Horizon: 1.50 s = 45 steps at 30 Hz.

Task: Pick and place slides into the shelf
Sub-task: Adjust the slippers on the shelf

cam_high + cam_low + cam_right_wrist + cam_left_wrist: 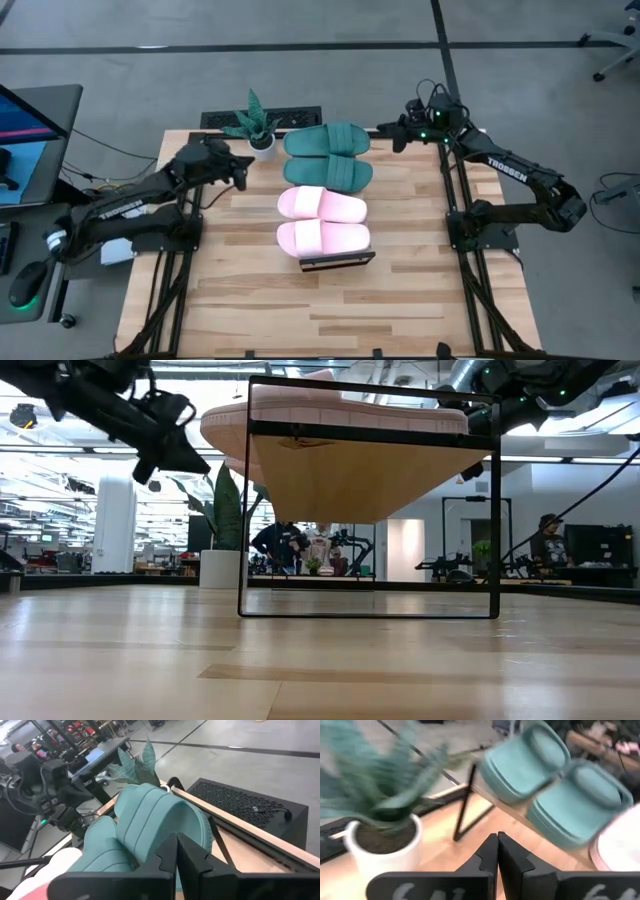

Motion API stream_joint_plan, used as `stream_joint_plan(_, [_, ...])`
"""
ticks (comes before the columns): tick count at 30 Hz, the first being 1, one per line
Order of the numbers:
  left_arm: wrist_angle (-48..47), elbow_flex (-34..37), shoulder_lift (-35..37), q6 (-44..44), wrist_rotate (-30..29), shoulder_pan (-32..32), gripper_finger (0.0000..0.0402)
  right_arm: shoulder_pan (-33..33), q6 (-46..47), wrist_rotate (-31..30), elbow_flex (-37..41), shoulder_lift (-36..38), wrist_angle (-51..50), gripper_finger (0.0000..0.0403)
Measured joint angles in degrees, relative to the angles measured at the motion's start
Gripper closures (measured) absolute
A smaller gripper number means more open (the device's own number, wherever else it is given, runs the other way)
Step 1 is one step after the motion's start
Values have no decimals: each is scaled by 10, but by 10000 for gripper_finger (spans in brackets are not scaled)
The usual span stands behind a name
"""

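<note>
Shelf [338, 262]: mid-table, running from the front toward the back; only the near dark end shows in the high view, the rest covered by slides. Low view: dark frame [244, 500] w/ light wood plank [340, 480] on top, standing on the table [320, 660].
Green slides [328, 140] [330, 173]: both on the shelf, back part, side by side and touching, straps ribbed. Also in left wrist view [525, 760] [580, 802] and right wrist view [160, 825] [102, 850].
Pink slides [322, 205] [322, 237]: both on the shelf, front part, just in front of the green pair; the nearest one close to the shelf's front end. Low view: pink sole [330, 415] resting on the plank.
All 4 slides: on the shelf, in one row.
Left gripper [243, 178]: above the table, left of the shelf, near the plant and level w/ the 2nd green slide; not touching anything. Fingers [487, 857] pressed together, claw narrow, nothing between.
Right gripper [385, 126]: at the back, just beside the rear green slide on its right. Fingers [167, 855] together, claw narrow, holding nothing.
Plant [254, 122]: spiky green leaves in white pot [385, 847], back of table, left of the green slides, close to the left gripper.
Backgrnd: black vent box [245, 807] behind the table edge; people far off in the room in low view, too small for detail.
</note>
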<state>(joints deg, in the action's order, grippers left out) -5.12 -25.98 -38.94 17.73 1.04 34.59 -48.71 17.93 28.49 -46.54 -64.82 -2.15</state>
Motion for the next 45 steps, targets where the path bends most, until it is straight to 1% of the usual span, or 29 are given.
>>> stream_joint_plan(6, [59, 0, -75, -43, 0, -44, 401, 0, -2, 0, 0, 0, 0, 401])
stream_joint_plan(9, [88, 0, -108, -41, 2, -50, 401, -2, -2, 2, 0, 0, 0, 401])
stream_joint_plan(13, [127, -10, -148, -24, 29, -50, 401, -2, -4, 2, 0, 0, 5, 401])
stream_joint_plan(21, [132, -65, -204, -17, 37, -52, 401, -34, -13, 2, 0, 26, 7, 402])
stream_joint_plan(25, [99, -83, -233, -23, 26, -61, 401, -52, -15, 4, 0, 52, 7, 402])
stream_joint_plan(28, [102, -92, -249, -30, 18, -69, 401, -65, -20, 15, 0, 71, 2, 402])
stream_joint_plan(34, [99, -99, -266, -37, 6, -70, 401, -85, -34, 17, 0, 103, -25, 402])
stream_joint_plan(37, [94, -99, -267, -37, 15, -72, 401, -91, -34, 17, 0, 113, -40, 402])
stream_joint_plan(45, [94, -99, -267, -27, 9, -98, 401, -92, -43, 17, 0, 122, -56, 402])
